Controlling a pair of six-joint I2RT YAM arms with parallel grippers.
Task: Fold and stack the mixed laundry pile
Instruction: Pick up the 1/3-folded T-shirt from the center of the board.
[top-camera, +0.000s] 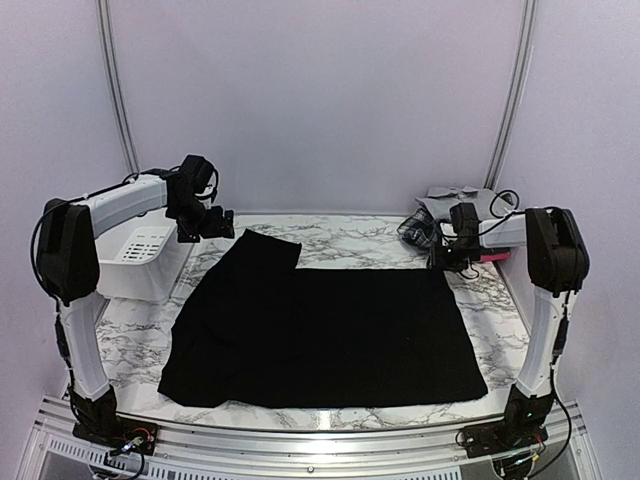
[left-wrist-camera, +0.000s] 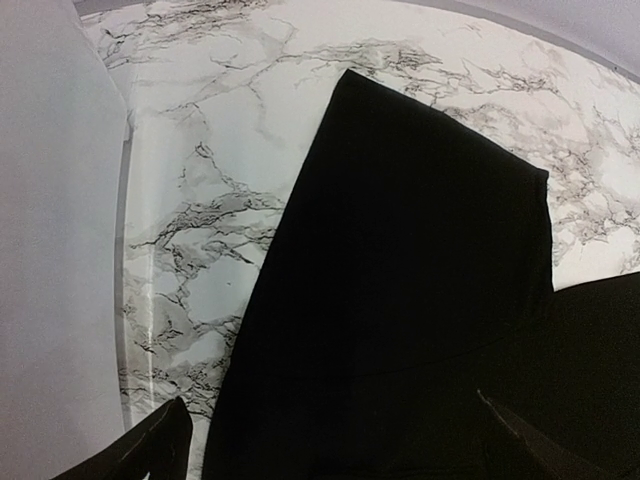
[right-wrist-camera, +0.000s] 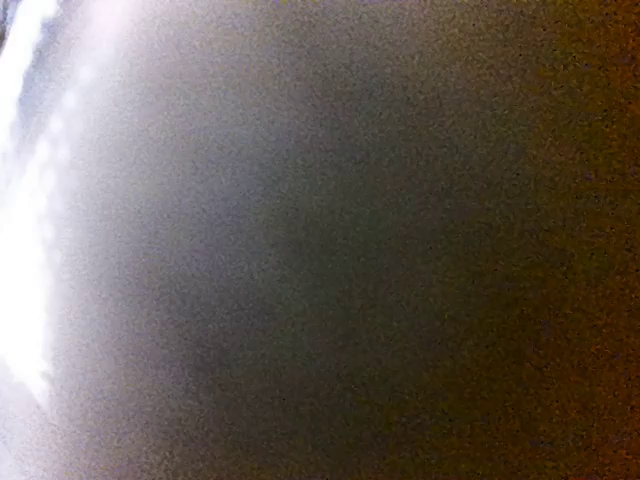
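The right wrist view is only grey-brown blur, the right end effector (top-camera: 447, 257) too dark to read from above, and the black cloth (left-wrist-camera: 400, 300) runs off the left wrist view.

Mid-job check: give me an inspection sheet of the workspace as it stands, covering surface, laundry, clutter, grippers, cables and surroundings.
Surface: marble-pattern table, largely covered by cloth.
Job's things: large black cloth spread flat, with a flap sticking out at its far-left end; grey shirt, plaid piece and pink piece heaped at the far-right corner.
Clutter: white slotted basket at the far-left edge.
Grippers: left gripper open, empty, above the flap; right gripper at the cloth's far-right corner, state unreadable because its wrist view is blurred out.
Cables: cable loop by the right arm; wires at the bases.
Surroundings: pale walls, frame poles.
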